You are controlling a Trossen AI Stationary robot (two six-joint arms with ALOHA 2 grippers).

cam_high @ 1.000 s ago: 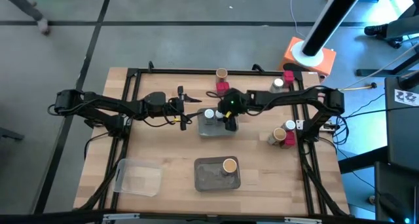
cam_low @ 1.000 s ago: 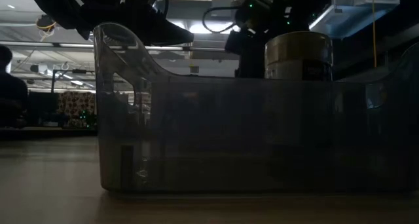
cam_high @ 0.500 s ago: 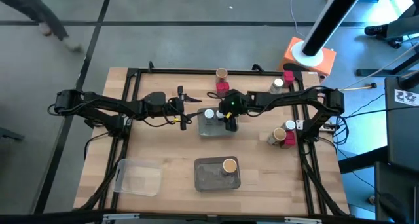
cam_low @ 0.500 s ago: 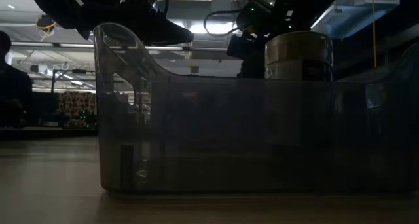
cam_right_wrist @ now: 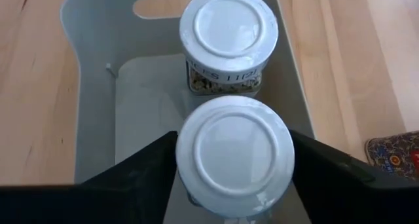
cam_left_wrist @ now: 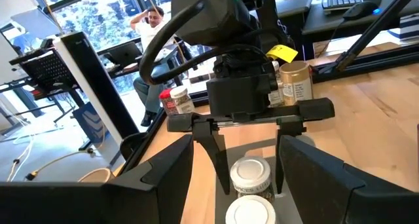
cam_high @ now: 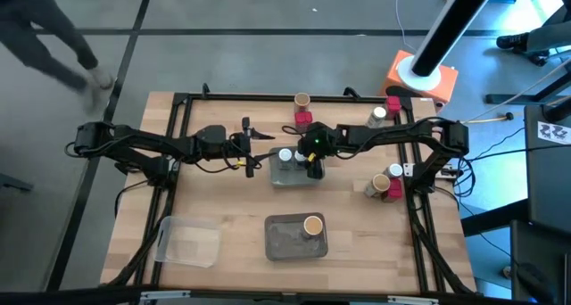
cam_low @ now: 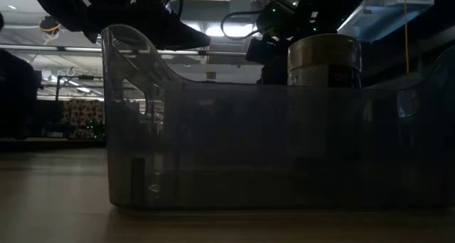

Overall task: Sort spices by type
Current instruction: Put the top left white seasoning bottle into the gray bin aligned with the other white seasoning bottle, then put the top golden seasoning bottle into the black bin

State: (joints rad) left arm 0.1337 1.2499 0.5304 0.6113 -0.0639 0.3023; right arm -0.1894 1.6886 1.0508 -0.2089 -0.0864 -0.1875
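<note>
My right gripper [cam_high: 312, 168] is open, pointing down over the grey tray [cam_high: 278, 175] at mid-table. Its fingers [cam_left_wrist: 213, 145] stand on either side of a white-lidded jar [cam_right_wrist: 234, 152] that rests upright on the tray floor. A second white-lidded jar [cam_right_wrist: 228, 35] stands beside it in the same tray. My left gripper [cam_high: 260, 155] is open and hovers level at the tray's left edge, facing the jars. Another grey tray [cam_high: 284, 238] nearer me holds a tan-topped cylinder [cam_high: 312, 225]. More spices stand at the far edge and on the right.
A clear tray [cam_high: 187, 241] lies near the left front corner. A tan cylinder [cam_high: 302, 101] and red packet [cam_high: 303, 119] stand behind the mid tray. A red packet [cam_high: 393, 103], a jar [cam_high: 379, 114] and tan cylinders [cam_high: 381, 182] stand on the right. A person walks beyond the table's far left.
My right gripper has stayed at about the same height above the mid tray. The jars have stayed in place. A person on the floor beyond the far left corner has walked along.
</note>
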